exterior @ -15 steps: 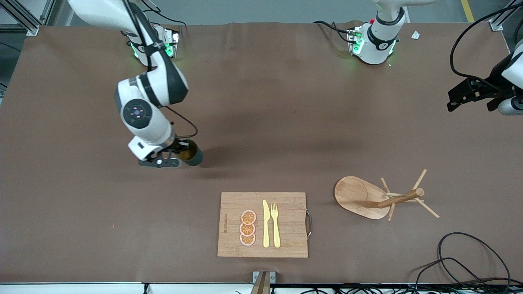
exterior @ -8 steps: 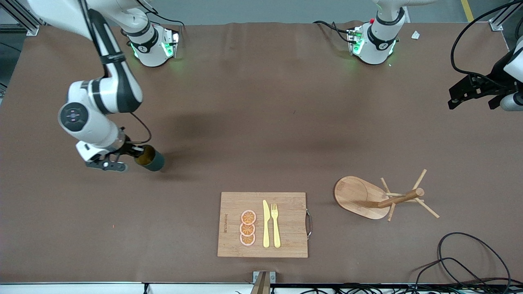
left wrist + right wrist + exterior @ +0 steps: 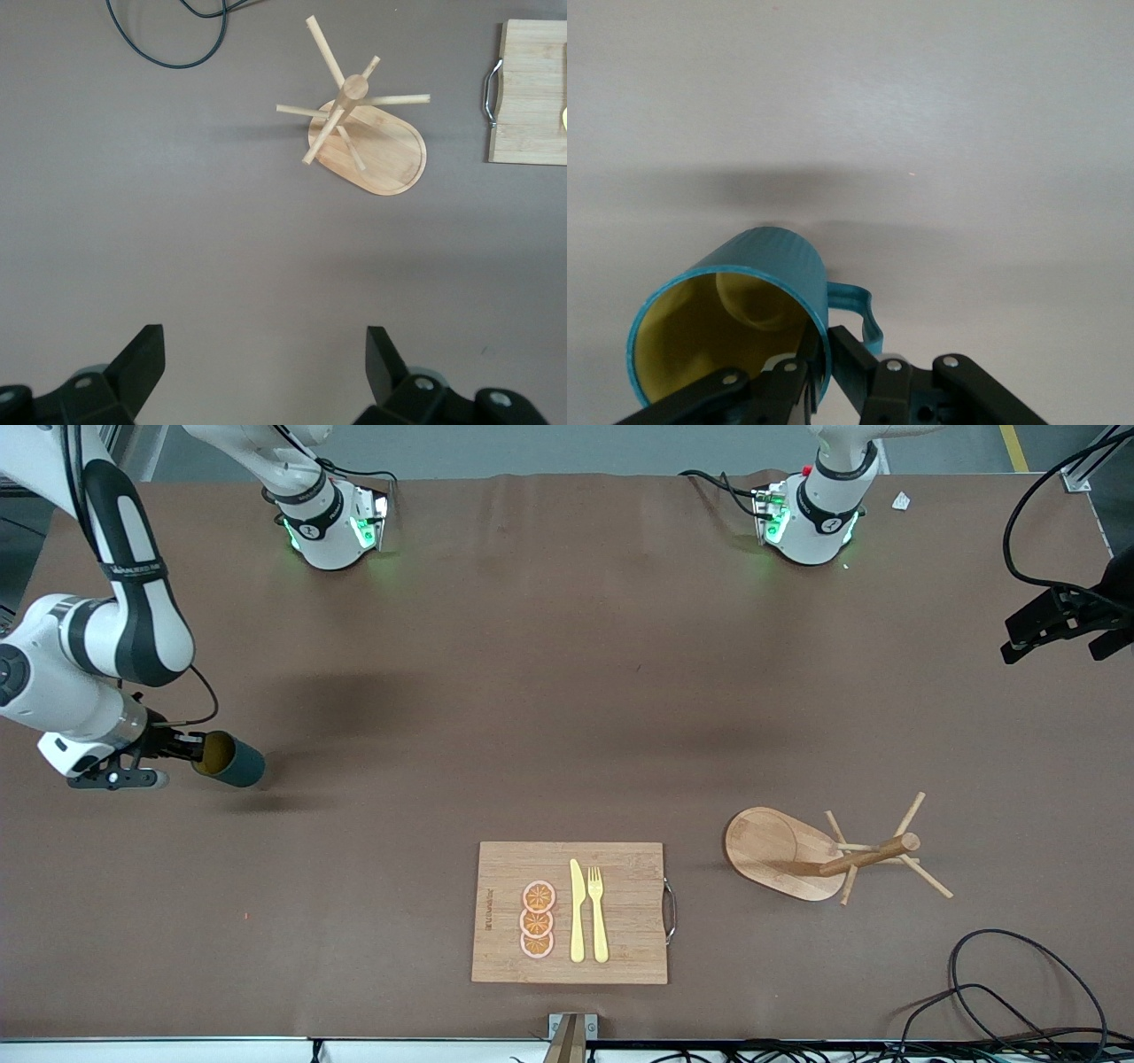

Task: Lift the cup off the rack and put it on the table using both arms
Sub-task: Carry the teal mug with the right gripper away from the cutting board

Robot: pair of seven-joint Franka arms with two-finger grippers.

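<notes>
The teal cup [image 3: 234, 760] hangs tilted on its side over the brown table [image 3: 549, 691], toward the right arm's end. My right gripper [image 3: 188, 748] is shut on its rim. The right wrist view shows the cup [image 3: 766, 261] with its yellow inside and small handle, and the right gripper [image 3: 824, 354] clamping the wall, one finger inside and one outside. The wooden rack [image 3: 802, 855] stands bare toward the left arm's end, also seen as the rack [image 3: 376, 146] in the left wrist view. My left gripper [image 3: 1059, 624] hovers open at the table's edge; the left gripper [image 3: 264, 363] holds nothing.
A bamboo cutting board [image 3: 620, 912] with a yellow knife, a fork and orange slices lies near the front camera, beside the rack. Black cables [image 3: 1019, 974] coil at the near corner by the left arm's end.
The right arm has swung with the cup toward its own end of the table. The left gripper has barely moved and still hovers at the table's edge.
</notes>
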